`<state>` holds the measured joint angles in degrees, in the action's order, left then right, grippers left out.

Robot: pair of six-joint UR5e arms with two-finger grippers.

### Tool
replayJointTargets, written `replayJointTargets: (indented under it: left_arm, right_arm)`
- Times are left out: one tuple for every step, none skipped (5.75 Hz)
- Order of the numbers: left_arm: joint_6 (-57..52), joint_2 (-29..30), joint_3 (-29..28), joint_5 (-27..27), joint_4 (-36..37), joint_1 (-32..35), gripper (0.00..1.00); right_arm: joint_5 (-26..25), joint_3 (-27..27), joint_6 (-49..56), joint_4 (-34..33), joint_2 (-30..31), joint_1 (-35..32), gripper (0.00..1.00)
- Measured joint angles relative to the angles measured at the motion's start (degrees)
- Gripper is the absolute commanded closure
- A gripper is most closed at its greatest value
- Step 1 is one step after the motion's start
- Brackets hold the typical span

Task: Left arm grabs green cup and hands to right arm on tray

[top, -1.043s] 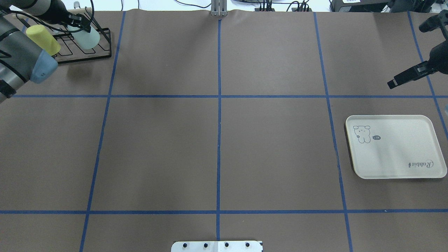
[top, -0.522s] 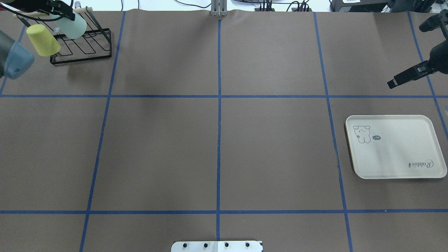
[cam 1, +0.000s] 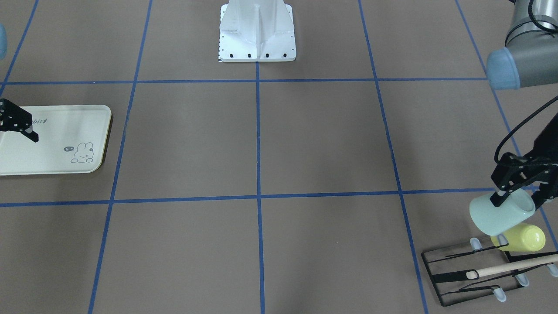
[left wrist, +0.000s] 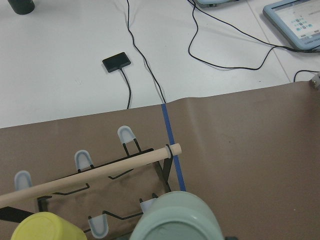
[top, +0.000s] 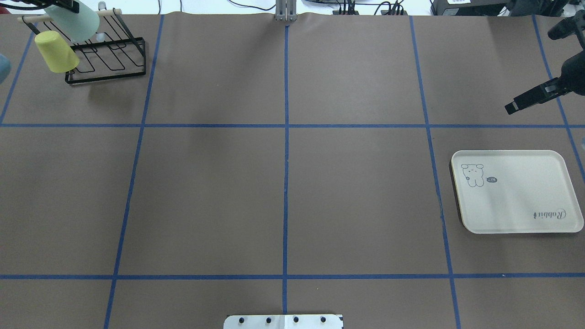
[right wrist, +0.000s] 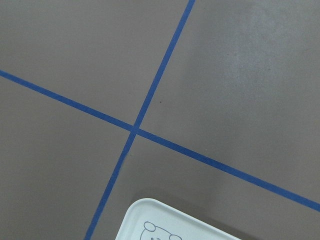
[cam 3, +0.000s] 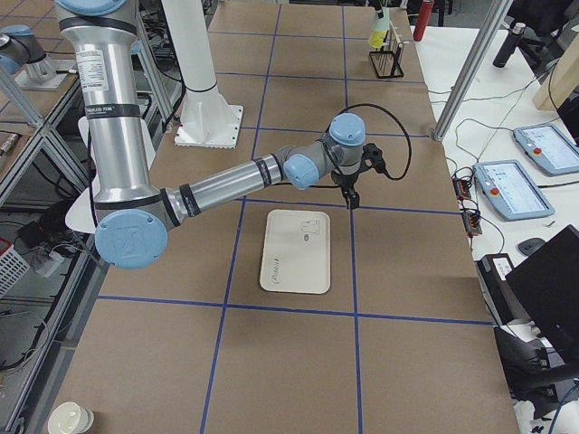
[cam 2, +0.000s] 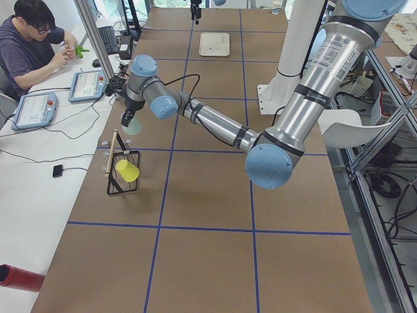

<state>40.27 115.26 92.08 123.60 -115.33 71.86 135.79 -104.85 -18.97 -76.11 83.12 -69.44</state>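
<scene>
The green cup (cam 1: 497,218) hangs tilted in the air above the black wire rack (top: 114,61), at the counter's (top: 205,192) far left corner as the robot sees it. The left side view shows it clear of the rack. The left jaws pinch it at its narrower, upper end, and the wider end slants down. Below it a yellow-green cup (top: 57,52) sits tilted on the rack, beside a wooden rod (cam 1: 514,265) along the rack's top.

The left arm (cam 2: 287,124) reaches out long from the white pedestal (cam 1: 257,30). Its forearm runs nearly straight across the counter and its wrist is bent so the jaws point down. The right arm (cam 3: 226,185) stretches the other way with its wrist also turned down. The right jaws hang above bare counter just past the far edge of the tray (top: 521,205), not over it. Whether they are spread or pressed together I cannot tell. The tray lies flat on the robot's right side, well apart from the cup.

The counter is covered in brown paper marked into squares by blue tape (top: 285,137). Beyond its far edge stands a white desk (cam 2: 39,189) with cables and two tablet-like pendants (cam 2: 88,85), where a seated person (cam 2: 29,45) in a dark shirt looks down.
</scene>
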Motion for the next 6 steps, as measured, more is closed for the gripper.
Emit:
replayJointTargets:
  left_arm:
    - [6.7,-0.6,0.9,0.4,-2.7,-0.1,1.00]
    - [14.8,-0.9,1.2,0.5,-7.1,-0.6,1.00]
    - [23.2,-1.6,1.5,0.5,-12.5,-1.9,1.00]
    - [31.0,-2.4,1.7,0.5,-18.1,-4.0,1.00]
    - [38.1,-2.8,2.1,1.0,-23.0,-6.2,1.00]
    - [43.6,-2.9,3.5,2.4,-25.7,-8.2,1.00]
  right_arm:
    - [0.0,0.0,-7.2,3.3,-1.0,0.7,0.00]
    - [-0.2,0.2,-16.9,8.7,-2.0,2.3,0.00]
    - [-1.1,0.5,-28.2,14.8,-3.1,4.1,0.01]
    - [-3.8,0.4,-39.4,20.0,-4.6,6.3,0.01]
    - [-9.3,0.4,-50.9,25.9,-6.1,9.5,0.01]
    - [-16.0,0.5,-61.4,32.8,-7.1,13.4,0.01]
